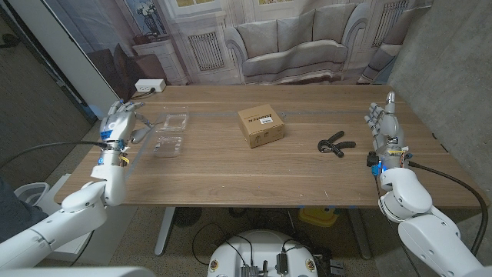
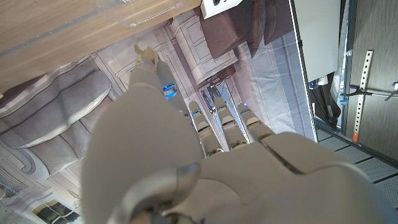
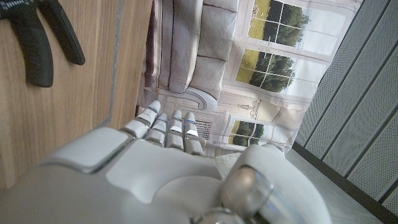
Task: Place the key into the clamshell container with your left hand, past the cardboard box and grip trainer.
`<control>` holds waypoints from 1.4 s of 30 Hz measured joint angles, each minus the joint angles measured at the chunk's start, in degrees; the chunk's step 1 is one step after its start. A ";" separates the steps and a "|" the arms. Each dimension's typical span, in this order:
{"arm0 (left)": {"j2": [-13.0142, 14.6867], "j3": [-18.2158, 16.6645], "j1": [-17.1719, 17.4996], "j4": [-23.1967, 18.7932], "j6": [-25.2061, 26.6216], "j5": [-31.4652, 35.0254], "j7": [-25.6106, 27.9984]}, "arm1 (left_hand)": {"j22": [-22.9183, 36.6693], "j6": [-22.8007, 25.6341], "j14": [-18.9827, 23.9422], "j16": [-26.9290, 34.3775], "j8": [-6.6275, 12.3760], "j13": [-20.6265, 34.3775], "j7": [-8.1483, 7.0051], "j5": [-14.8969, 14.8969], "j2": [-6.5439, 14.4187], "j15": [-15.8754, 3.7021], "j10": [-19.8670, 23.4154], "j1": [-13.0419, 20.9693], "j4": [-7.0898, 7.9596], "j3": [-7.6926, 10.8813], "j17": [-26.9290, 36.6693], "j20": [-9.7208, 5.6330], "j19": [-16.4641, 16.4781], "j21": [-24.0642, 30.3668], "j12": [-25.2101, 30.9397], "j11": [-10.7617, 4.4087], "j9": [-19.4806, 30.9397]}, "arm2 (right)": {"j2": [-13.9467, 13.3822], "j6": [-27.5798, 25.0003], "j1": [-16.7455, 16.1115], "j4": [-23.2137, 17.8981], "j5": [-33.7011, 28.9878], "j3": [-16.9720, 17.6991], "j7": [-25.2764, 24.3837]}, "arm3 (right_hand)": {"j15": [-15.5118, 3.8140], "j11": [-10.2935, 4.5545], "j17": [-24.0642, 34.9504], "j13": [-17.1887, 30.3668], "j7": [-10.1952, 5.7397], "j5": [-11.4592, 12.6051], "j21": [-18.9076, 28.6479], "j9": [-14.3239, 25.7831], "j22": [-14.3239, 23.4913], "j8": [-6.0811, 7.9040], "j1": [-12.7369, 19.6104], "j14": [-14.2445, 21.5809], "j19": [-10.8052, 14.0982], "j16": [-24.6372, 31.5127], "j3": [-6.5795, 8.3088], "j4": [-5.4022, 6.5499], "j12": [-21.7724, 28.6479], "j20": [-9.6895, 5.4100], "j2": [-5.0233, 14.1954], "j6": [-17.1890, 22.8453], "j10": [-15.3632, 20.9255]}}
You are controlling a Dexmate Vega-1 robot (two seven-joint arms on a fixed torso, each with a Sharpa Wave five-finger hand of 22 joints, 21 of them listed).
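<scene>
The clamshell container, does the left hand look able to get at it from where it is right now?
Probably yes. The left hand stands at the table's left edge, right beside the open clamshell container, with bare wood between them. The cardboard box and grip trainer lie farther right, out of that path.

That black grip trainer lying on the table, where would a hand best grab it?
Probably from above, across both handles of the grip trainer near where they join. It lies flat on the table with handles splayed, and open wood surrounds it.
</scene>
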 measured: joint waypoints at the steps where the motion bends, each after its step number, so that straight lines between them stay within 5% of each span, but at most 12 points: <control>1: -0.01 0.13 -0.10 0.14 -0.03 -0.08 0.00 | 0.00 0.00 0.00 0.00 0.00 0.00 0.00 0.00 0.00 0.00 0.00 0.00 0.01 -0.01 0.00 0.00 0.00 0.00 0.00 0.00 0.00 | 0.02 -0.10 -0.04 -0.04 -0.04 0.00 -0.05 | 0.00 0.00 0.00 0.00 0.00 0.00 0.00 0.00 0.00 0.00 0.00 0.00 0.00 0.00 0.00 0.00 0.00 0.00 0.00 0.00 0.00; 42: -0.84 8.03 -5.81 5.14 0.88 -1.75 -1.17 | 0.00 0.20 0.00 0.04 0.00 0.00 -0.24 -0.28 -0.22 0.00 0.00 0.23 0.15 0.14 0.00 -0.31 -0.32 0.00 0.00 0.00 0.00 | 0.52 -1.37 -0.19 -0.97 -0.55 0.15 -0.43 | 0.00 0.21 0.01 0.00 0.01 0.00 0.00 0.00 0.00 0.00 0.15 0.00 -0.01 0.00 -0.17 -0.17 0.00 0.00 0.15 -0.01 0.20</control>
